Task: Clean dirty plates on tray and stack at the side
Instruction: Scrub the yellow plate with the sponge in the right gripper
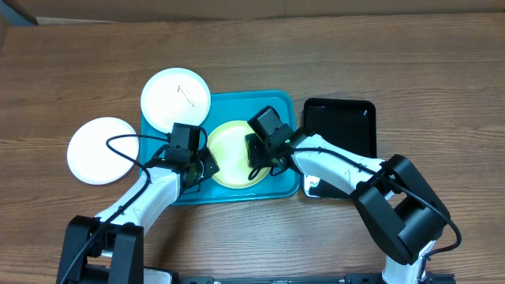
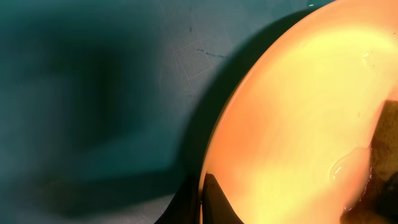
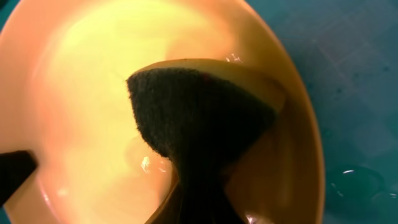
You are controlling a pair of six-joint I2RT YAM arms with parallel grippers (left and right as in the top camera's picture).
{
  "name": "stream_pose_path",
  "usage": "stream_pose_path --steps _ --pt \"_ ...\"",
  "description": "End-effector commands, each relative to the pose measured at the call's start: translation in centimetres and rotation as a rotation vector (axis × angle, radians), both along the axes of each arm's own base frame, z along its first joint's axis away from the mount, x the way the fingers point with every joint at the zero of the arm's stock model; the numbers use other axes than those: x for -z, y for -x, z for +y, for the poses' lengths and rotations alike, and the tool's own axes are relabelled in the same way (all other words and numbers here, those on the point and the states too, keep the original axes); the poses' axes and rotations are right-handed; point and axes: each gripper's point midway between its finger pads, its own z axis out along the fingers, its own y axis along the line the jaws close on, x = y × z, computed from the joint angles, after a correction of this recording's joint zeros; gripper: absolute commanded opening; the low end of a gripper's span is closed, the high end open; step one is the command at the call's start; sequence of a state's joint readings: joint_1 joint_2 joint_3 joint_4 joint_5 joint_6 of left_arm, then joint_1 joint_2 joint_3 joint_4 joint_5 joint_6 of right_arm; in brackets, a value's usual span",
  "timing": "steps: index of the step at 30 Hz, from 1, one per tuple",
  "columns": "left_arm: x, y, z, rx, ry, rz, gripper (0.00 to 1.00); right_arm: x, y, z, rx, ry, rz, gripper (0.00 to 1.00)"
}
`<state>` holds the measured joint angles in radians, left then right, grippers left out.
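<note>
Wooden table point(image 1: 442, 71) is seen from overhead, with both arms reaching in from the near edge. The turquoise tray point(image 1: 245, 106) is set at the table's middle. A smaller black tray point(image 1: 339, 126) is placed just beside its right edge.

Three plates are counted. The yellow-green plate point(image 1: 229, 142) lies inside the tray, in its right half. The smeared white plate point(image 1: 175, 96) is laid over the tray's far-left corner, partly overhanging the rim, with brownish marks on its face. The plain white plate point(image 1: 101, 150) rests on the table just beside the tray's left edge; contact cannot be told.

A sponge point(image 3: 193, 118), dark scouring face on a yellow body, is pressed flat against the inside of the yellow-green plate.

The left gripper point(image 1: 199, 164) is placed at the yellow-green plate's left edge. In the left wrist view its fingers point(image 2: 217, 202) are pinched onto the plate's rim, one each side. The right gripper point(image 1: 260, 154) is held over the same plate, jaws clamped on the sponge. Whether the plate is lifted off the tray floor cannot be told.
</note>
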<state>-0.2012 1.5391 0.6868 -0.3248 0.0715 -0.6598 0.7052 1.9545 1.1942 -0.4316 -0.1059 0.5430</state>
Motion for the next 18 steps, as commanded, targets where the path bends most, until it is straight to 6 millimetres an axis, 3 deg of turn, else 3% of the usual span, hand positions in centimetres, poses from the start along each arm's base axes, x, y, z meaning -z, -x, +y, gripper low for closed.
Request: stream_pose_path --steps 1,6,10,13,18 --pt "0.7 0.8 0.1 -0.01 -0.002 0.031 0.04 0.6 1.6 1.3 -0.002 -0.079 0.098 0.04" --pt "0.7 0.8 0.1 -0.009 -0.002 0.031 0.04 0.2 2.2 2.4 0.003 -0.128 0.131 0.04" --pt "0.7 0.8 0.1 -0.01 -0.002 0.032 0.04 -1.0 2.2 4.5 -0.047 -0.225 0.114 0.04" --pt "0.8 0.8 0.1 -0.01 -0.002 0.032 0.04 -2.9 1.8 5.8 -0.094 -0.322 0.112 0.04" --pt "0.8 0.9 0.1 -0.001 -0.008 0.036 0.04 -7.3 -0.9 5.0 -0.103 -0.372 0.008 0.04"
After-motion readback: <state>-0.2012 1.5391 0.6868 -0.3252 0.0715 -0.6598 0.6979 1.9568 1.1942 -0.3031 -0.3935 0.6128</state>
